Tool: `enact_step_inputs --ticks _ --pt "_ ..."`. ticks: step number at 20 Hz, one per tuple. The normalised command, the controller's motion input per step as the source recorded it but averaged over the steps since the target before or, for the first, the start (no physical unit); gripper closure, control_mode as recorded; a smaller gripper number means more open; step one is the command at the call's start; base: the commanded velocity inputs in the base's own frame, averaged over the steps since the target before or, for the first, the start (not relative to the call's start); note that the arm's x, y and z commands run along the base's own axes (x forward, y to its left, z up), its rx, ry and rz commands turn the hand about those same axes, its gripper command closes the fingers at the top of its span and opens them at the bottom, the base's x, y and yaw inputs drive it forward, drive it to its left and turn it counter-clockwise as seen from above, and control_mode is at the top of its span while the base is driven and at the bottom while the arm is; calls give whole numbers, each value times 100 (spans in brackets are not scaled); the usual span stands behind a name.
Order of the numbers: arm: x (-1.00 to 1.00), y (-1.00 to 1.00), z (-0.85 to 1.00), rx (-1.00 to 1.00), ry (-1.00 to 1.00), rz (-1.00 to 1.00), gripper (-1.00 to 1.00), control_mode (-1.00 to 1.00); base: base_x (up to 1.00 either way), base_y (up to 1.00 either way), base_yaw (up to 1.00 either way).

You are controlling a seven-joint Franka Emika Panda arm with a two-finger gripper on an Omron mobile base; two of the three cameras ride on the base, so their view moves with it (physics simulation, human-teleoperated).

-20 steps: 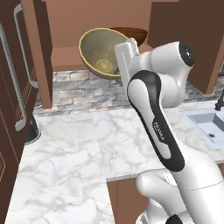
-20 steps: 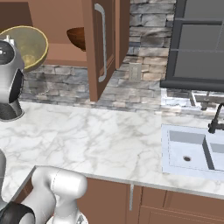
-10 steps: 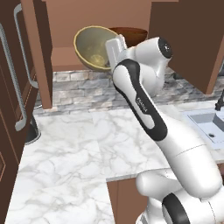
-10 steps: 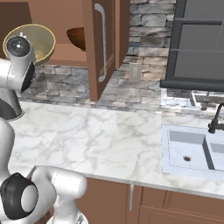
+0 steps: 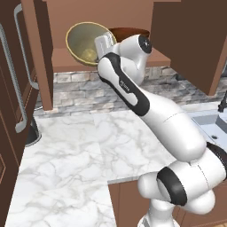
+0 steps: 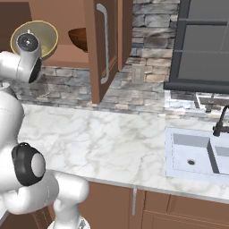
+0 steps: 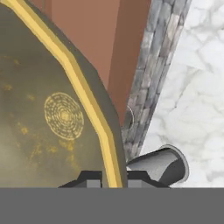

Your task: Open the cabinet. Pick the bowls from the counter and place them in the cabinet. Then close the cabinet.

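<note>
Your claw (image 7: 106, 183) is closed on the rim of the pale bowl (image 5: 86, 42), holding it tilted inside the open cabinet (image 5: 40, 53) beside the dark bowl (image 6: 78, 38).

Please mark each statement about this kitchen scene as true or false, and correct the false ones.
1. The gripper holds the yellow-rimmed bowl by its rim. True.
2. The cabinet doors are shut. False: they stand open.
3. The dark wooden bowl sits on the cabinet shelf. True.
4. The dark wooden bowl lies on the counter. False: it is inside the cabinet.
5. The held bowl lies flat. False: it is tilted on edge.
</note>
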Motion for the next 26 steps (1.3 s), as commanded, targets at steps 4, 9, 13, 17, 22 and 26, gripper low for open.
enact_step_inputs --ticks 4,9,13,17,22,26 --pt "74 29 0 0 0 0 100 -100 0 0 0" --pt "75 34 0 0 1 0 100 -100 0 0 0" --pt "71 31 0 0 2 0 100 -100 0 0 0" --pt "63 26 -3 0 4 0 100 -100 0 0 0" --pt "34 2 -6 0 6 -2 100 -100 0 0 0" --pt "9 0 -13 0 7 0 100 -100 0 0 0"
